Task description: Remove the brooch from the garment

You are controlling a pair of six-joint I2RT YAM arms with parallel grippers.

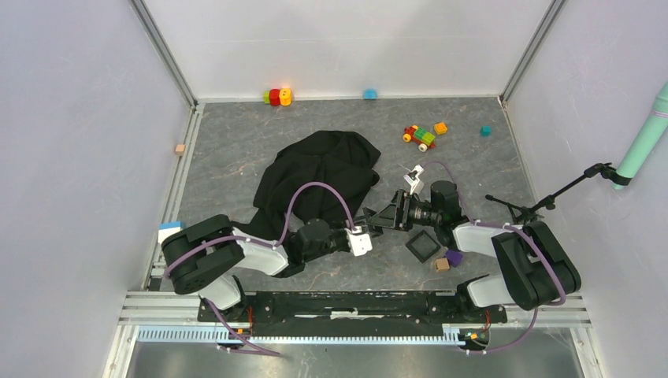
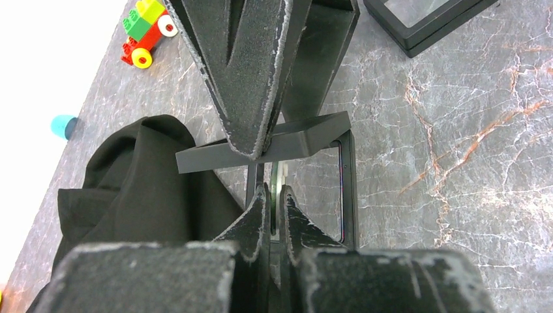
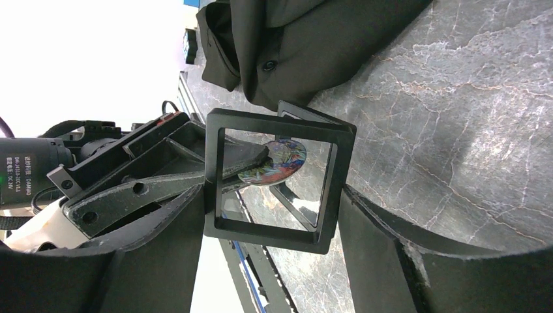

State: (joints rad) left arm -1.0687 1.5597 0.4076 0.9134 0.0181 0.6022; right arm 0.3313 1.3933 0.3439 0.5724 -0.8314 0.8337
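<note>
The black garment (image 1: 315, 177) lies crumpled at the table's middle, and also shows in the left wrist view (image 2: 137, 189) and the right wrist view (image 3: 306, 45). My right gripper (image 1: 398, 211) (image 3: 270, 195) holds an opened black square frame (image 3: 261, 233), held upright above the table. My left gripper (image 1: 376, 223) (image 2: 274, 186) is shut on the brooch. The brooch is a small round disc, seen edge-on as a pale sliver (image 2: 276, 175). Its multicoloured face (image 3: 277, 160) shows through the frame's opening. The brooch is off the garment.
A second black frame (image 1: 423, 246) (image 2: 424, 19) lies flat by the right arm, with a purple block (image 1: 454, 257) and a tan block (image 1: 441, 265) beside it. A toy brick car (image 1: 421, 135) and loose bricks (image 1: 277, 96) sit farther back. A black stand (image 1: 551, 201) reaches in at right.
</note>
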